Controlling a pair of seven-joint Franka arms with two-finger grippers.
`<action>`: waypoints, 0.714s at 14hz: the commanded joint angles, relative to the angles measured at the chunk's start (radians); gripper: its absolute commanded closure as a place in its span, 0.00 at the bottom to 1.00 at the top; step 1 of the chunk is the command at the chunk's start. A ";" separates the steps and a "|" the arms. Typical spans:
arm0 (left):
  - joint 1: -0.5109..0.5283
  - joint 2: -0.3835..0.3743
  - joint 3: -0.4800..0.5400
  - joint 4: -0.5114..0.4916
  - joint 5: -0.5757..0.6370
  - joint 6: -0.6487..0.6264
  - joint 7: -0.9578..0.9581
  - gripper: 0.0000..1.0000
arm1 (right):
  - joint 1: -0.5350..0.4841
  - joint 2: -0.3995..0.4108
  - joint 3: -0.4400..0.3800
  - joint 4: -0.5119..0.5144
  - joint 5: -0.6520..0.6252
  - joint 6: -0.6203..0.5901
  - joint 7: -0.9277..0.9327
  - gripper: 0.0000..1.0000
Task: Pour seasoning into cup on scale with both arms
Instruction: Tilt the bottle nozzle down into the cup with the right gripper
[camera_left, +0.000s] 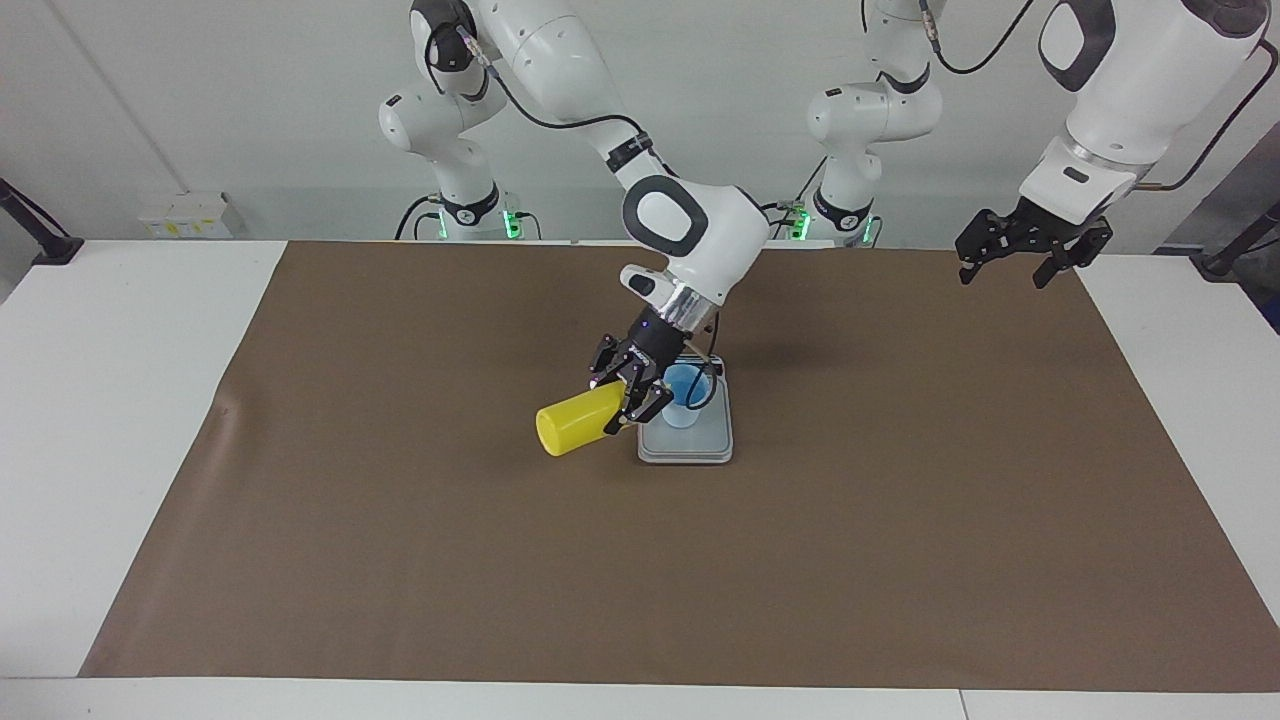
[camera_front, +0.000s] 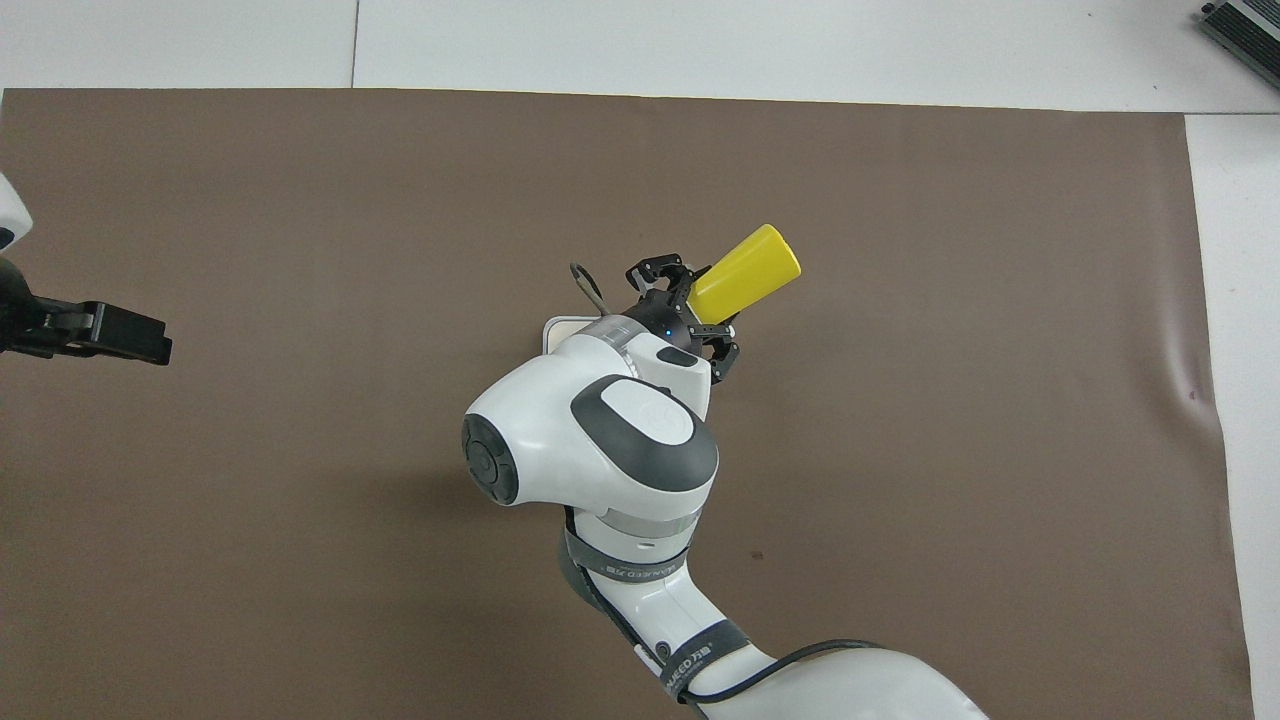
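My right gripper (camera_left: 628, 398) is shut on the yellow seasoning bottle (camera_left: 572, 428) near its nozzle end. The bottle lies tipped almost flat, base pointing away from the cup, nozzle end over the pale-blue cup (camera_left: 686, 393). The nozzle itself is hidden by the fingers. The cup stands upright on the silver-grey scale (camera_left: 690, 446) mid-table. In the overhead view the right gripper (camera_front: 695, 310) and bottle (camera_front: 750, 265) show, a corner of the scale (camera_front: 558, 330) peeks out, and the arm hides the cup. My left gripper (camera_left: 1030, 250) hangs open and empty over the mat's edge at the left arm's end, also seen from overhead (camera_front: 110, 335).
A brown mat (camera_left: 400, 560) covers most of the white table (camera_left: 100, 400). The right gripper's thin cable loops out over the scale. A grey device (camera_front: 1245, 25) sits at the table corner farthest from the robots, at the right arm's end.
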 joint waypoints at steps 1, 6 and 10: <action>-0.004 -0.026 -0.001 -0.033 0.014 0.020 0.004 0.00 | 0.000 -0.009 0.006 -0.006 -0.039 -0.011 0.010 1.00; -0.004 -0.026 -0.001 -0.032 0.015 0.019 0.004 0.00 | 0.000 -0.009 0.006 -0.006 -0.039 -0.011 0.010 1.00; -0.004 -0.024 -0.001 -0.030 0.014 0.020 0.006 0.00 | 0.000 -0.011 0.006 0.000 -0.029 -0.017 0.012 1.00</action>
